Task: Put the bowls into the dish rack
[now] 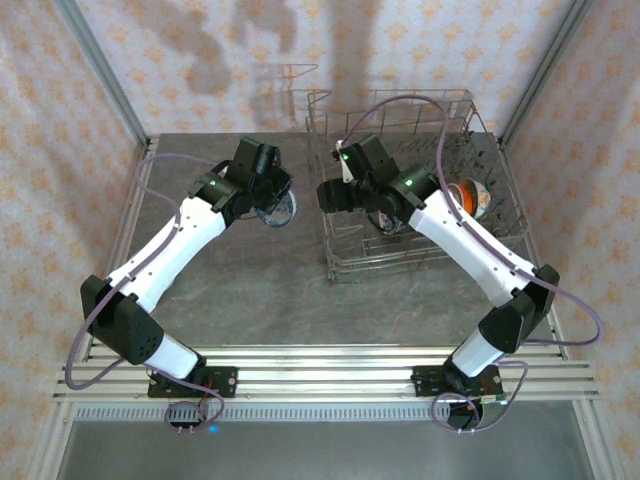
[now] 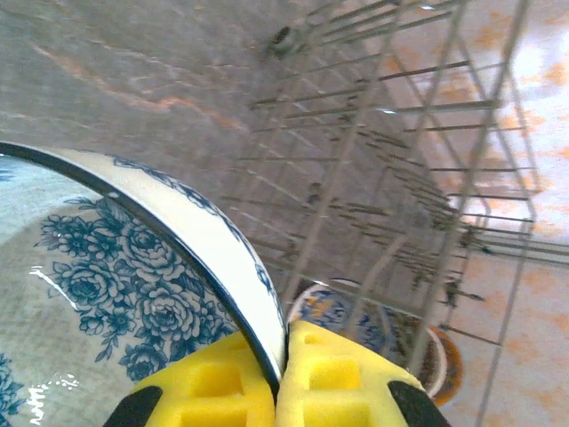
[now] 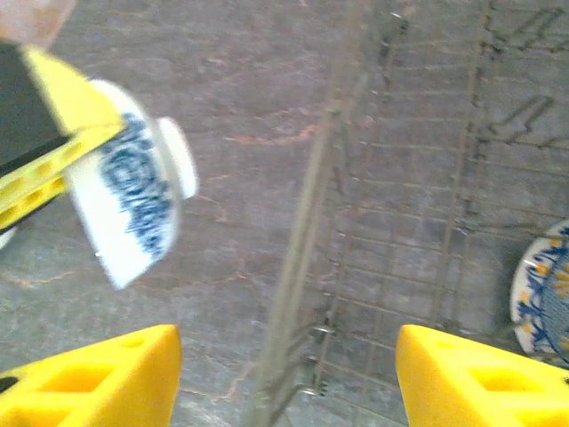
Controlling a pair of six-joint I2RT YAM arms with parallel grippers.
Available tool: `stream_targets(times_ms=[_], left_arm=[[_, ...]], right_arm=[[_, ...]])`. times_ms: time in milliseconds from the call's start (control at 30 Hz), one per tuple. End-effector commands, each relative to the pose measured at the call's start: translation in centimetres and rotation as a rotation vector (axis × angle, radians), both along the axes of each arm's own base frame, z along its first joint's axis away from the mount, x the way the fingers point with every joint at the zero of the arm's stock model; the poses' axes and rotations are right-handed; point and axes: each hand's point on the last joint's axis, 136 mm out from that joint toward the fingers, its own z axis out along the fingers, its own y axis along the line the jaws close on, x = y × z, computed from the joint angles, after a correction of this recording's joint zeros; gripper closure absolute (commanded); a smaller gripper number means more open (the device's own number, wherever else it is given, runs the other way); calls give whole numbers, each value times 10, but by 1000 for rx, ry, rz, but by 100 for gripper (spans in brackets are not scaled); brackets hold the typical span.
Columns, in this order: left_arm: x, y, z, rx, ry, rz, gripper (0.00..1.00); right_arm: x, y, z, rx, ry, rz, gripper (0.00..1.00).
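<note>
Left tool (image 2: 283, 378) is closed on the rim of a blue-flowered bowl (image 2: 133, 285), one pad inside the wall and one outside. A rim pinch is the only hold a narrow two-finger tool can get on a round bowl, and I judge it firm, with the rim seated deep between the pads. The bowl (image 3: 133, 205) hangs tilted on edge, foot turned toward the dish rack (image 3: 302, 222), and appears to be clear of the worktop (image 1: 260, 290). I take that tilt as preparation for standing it between the upright prongs rather than laying it flat.

In the overhead view the left tool (image 1: 268, 195) holds the bowl just beside the rack's left wall, outside the basket.

Right tool (image 3: 289, 378) is open, nothing between its pads. It sits over that same left wall (image 1: 325, 215), facing the held bowl. My reading is that it stands ready either to receive the bowl or to keep out of the way; I cannot tell which.

Inside the rack, a blue-and-yellow bowl (image 3: 542, 294) already stands among the prongs, and an orange bowl (image 1: 472, 195) sits near the right side. Loading is therefore under way, not complete.

Risk noted: the rack wall is tall, so the bowl must clear it before lowering.
</note>
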Motion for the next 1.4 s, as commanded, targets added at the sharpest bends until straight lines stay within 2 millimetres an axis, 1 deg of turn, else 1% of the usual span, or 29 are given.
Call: stream_targets(times_ms=[0,133,300,433,600,733,867,1000,1067,1133,1233,1267,1300,1367], left_arm=[[9,0,39,-40,-89,65,100],[7,-3,57,-49,-125,79,100],[7,-5,66,-69,-138,96,100],[6,-7,71,-74,-141,108,100],[6,-5,74,-78,-145,144,100],[7,-7,78,-88,-152,157,100],[4,-7,80,-81,-152,167,100],[1,-6,78,-86,-145,176,100],[-3,-7,78,-89,-151,179,100],[-5,-8,79,-101,-161,174,100],[-9,-10,78,-116,-163,161,100],[-10,-9,77,-118,-164,163,99],[-12,-8,78,-119,-170,163,95],[-14,-5,79,-126,-183,169,83]], right_arm=[[-2,17,13,45,-87,23,37],[0,30,13,54,-119,10,38],[6,42,12,77,-157,-21,41],[16,46,7,69,-173,-61,44],[28,45,1,67,-186,-140,51],[33,47,-1,74,-213,-178,59],[35,42,3,34,-277,-256,69],[39,29,6,36,-302,-346,83],[41,24,8,35,-313,-379,87],[42,21,12,45,-324,-402,95],[42,16,17,72,-339,-434,100],[41,14,18,77,-343,-441,100],[41,12,20,83,-347,-450,100],[41,9,23,88,-356,-461,100]])
